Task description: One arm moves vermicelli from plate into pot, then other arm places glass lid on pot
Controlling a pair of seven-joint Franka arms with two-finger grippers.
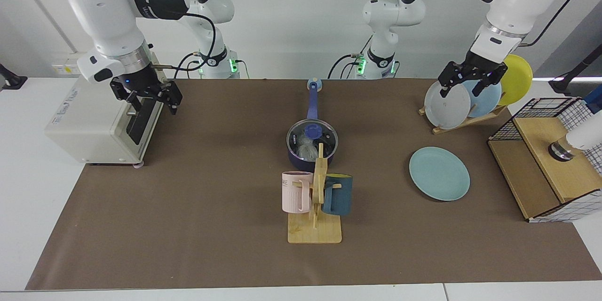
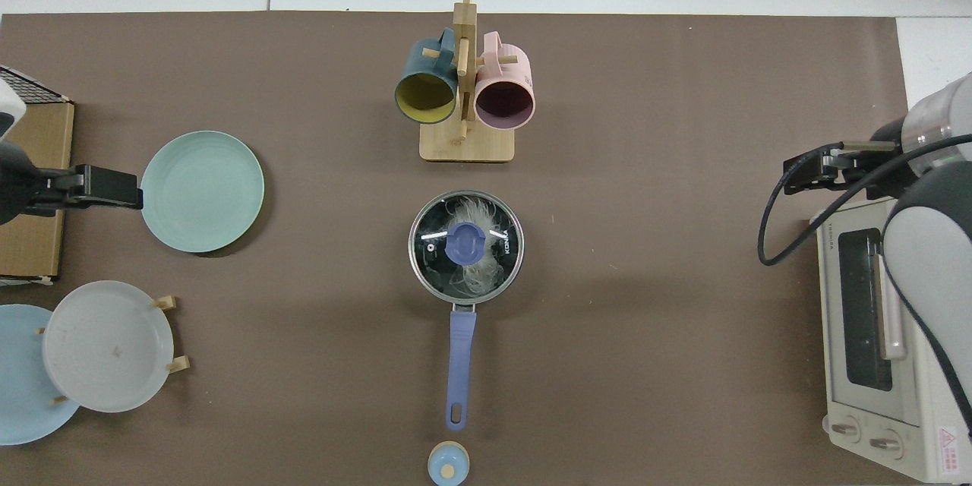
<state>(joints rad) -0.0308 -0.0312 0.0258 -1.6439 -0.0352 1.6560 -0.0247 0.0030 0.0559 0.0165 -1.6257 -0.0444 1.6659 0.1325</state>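
Glass lid covers pot, vermicelli inside; teal plate, nine o'clock, bare. Right gripper and left gripper jaws wide, empty. Nothing appears left.
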